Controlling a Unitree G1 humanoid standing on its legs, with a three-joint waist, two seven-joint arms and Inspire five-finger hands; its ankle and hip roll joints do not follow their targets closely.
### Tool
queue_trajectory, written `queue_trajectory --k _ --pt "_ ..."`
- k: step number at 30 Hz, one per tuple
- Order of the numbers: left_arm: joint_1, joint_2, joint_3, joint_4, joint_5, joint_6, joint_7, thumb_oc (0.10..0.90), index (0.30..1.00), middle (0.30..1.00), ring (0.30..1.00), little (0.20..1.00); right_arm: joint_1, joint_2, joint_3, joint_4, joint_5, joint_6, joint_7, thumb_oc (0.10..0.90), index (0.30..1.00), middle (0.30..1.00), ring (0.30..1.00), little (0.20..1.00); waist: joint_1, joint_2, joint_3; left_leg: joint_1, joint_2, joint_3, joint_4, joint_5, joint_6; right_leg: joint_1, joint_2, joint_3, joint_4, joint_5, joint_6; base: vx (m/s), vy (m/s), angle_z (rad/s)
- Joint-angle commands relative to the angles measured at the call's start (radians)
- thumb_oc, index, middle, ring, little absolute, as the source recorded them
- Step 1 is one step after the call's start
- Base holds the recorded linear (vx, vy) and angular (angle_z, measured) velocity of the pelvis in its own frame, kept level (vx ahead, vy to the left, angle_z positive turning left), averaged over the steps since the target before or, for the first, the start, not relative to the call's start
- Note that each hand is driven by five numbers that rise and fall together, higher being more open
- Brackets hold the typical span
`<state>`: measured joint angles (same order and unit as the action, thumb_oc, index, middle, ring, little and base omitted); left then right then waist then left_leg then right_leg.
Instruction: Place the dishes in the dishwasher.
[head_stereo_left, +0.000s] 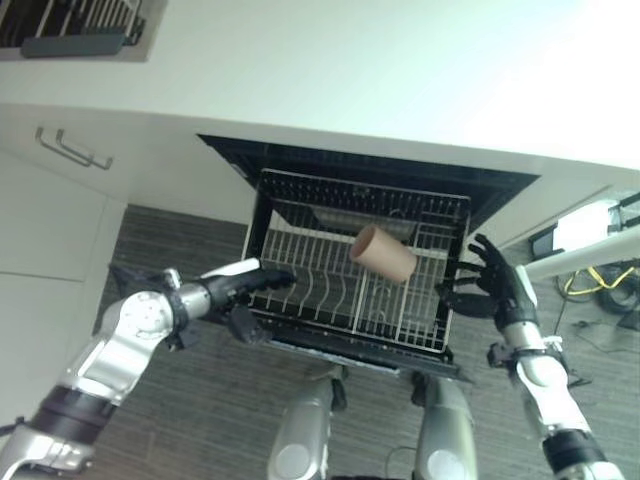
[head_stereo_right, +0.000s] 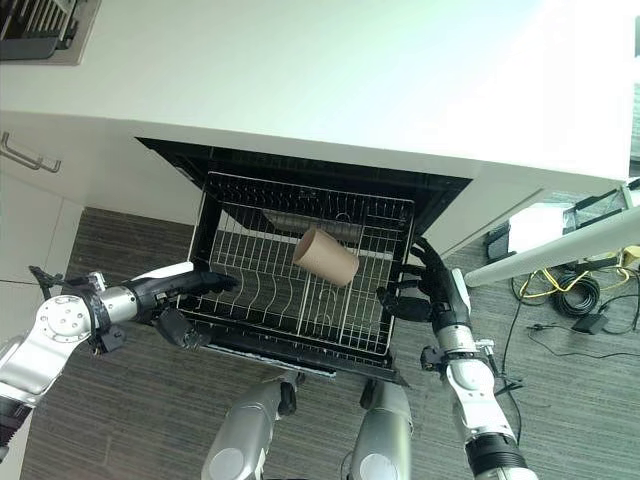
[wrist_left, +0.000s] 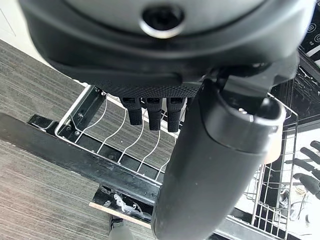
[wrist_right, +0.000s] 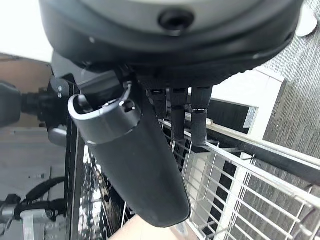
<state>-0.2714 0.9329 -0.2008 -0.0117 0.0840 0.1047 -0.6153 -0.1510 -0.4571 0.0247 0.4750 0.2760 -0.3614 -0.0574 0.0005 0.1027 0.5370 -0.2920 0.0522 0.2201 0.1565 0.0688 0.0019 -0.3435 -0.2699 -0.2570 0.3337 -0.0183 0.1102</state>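
Dishwasher rack (head_stereo_left: 300, 300), a white wire basket pulled out on its dark frame under the white tabletop (head_stereo_left: 350, 70), carries one tan cylindrical cup (head_stereo_left: 383, 252) lying on its side among the tines, toward the right half of the basket. The step in hand looks like drawing the right hand away from the loaded rack. To do it well, the hand should keep clear of the wires and the cup so the frame stays still and the loose cup does not roll. The left robot hand (head_stereo_left: 245, 285) lies at the rack's left front corner, fingers straight and reaching over the wire edge, holding nothing. The right robot hand (head_stereo_right: 425, 285) sits at the rack's right side, fingers spread and relaxed, just beside the wire wall; I cannot tell whether it touches.
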Motion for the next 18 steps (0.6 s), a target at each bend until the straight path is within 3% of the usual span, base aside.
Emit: queue_trajectory --k 1,4,9,11,18 --pt "-0.067 0.019 0.063 -0.049 -0.047 -0.017 0.066 0.800 0.900 0.900 0.900 0.900 0.006 -0.044 -0.062 -0.063 0.033 -0.060 -0.027 0.800 0.900 0.900 0.900 0.900 -0.015 0.011 -0.017 -0.010 0.034 0.023 0.144 -0.184 -0.008 0.036 0.023 0.018 -0.034 -0.012 0.088 0.00 0.000 0.00" --pt "-0.065 0.021 0.063 -0.055 -0.052 -0.009 0.062 0.800 0.900 0.900 0.900 0.900 0.011 -0.040 -0.067 -0.072 0.062 -0.076 -0.027 0.800 0.900 0.900 0.900 0.900 -0.016 0.014 -0.017 -0.003 0.032 0.025 0.144 -0.190 -0.008 0.044 0.020 0.016 -0.034 -0.018 0.090 0.00 0.000 0.00" --pt "-0.033 0.021 0.081 -0.052 -0.065 -0.017 0.082 0.800 0.900 0.900 0.900 0.900 0.025 -0.017 -0.099 -0.110 0.191 -0.160 0.009 0.800 0.900 0.900 0.900 0.900 -0.016 0.015 -0.022 0.013 0.033 0.029 0.144 -0.196 -0.005 0.062 0.019 0.010 -0.034 -0.023 0.090 0.00 -0.017 -0.03" --pt "0.024 0.001 0.117 -0.042 -0.078 -0.030 0.122 0.800 0.900 0.900 0.900 0.900 0.048 0.011 -0.122 -0.192 0.259 -0.206 0.043 0.800 0.900 0.900 0.900 0.900 -0.013 0.007 -0.050 0.037 0.032 0.027 0.144 -0.206 -0.001 0.088 0.021 0.005 -0.034 -0.035 0.090 0.02 -0.090 -0.03" --pt "0.156 -0.088 0.172 -0.003 -0.083 -0.066 0.224 0.800 0.900 0.900 0.900 0.900 0.087 0.036 -0.142 -0.298 0.325 -0.233 0.106 0.800 0.900 0.900 0.900 0.900 -0.012 -0.003 -0.137 0.112 0.040 0.019 0.144 -0.222 -0.005 0.162 0.031 0.001 -0.034 -0.071 0.073 0.06 -0.072 -0.05"
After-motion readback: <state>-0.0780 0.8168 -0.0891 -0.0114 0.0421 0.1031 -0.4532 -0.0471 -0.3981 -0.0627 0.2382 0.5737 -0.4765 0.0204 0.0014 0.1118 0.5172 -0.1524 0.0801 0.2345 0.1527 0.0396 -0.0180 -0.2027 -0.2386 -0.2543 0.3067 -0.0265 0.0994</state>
